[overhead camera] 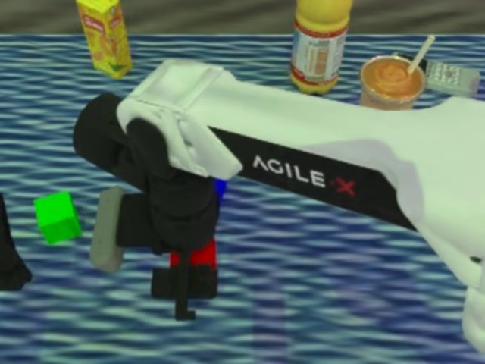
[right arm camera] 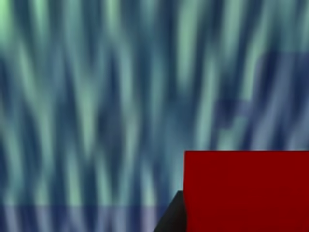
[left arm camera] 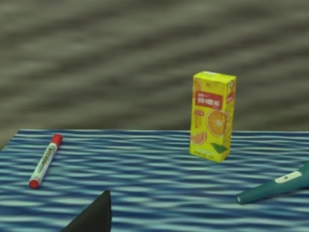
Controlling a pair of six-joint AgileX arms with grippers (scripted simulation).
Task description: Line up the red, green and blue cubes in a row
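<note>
The right arm reaches across the bench (overhead camera: 318, 288) from the top view's right, its white forearm lying over the middle and its dark wrist bent down just right of the green cube (overhead camera: 57, 217). Taking the green cube as the landmark: the right claw (overhead camera: 191, 279) hangs a short way to its right and a little nearer the bench's near edge. Between the claw's dark fingers sits the red cube (overhead camera: 198, 256); in the top view only a strip of red shows under the wrist, and in the right wrist view the same cube (right arm camera: 246, 191) fills the corner close to the lens with a dark finger (right arm camera: 173, 218) touching its side. The claw is closed down to the cube's width and has hold of it. Whether the cube rests on the bench or is lifted off it I cannot tell.

The blue cube (overhead camera: 220, 186) is farther right of the green cube than the red one and a bit toward the far edge; only a sliver peeks out beneath the forearm.

The green cube itself stands free on the bench, apart from the arm.

The left arm is parked at the top view's left edge, just left of the green cube; its claw (overhead camera: 9, 265) shows only as a dark shape, and I cannot tell how its fingers stand.
</note>
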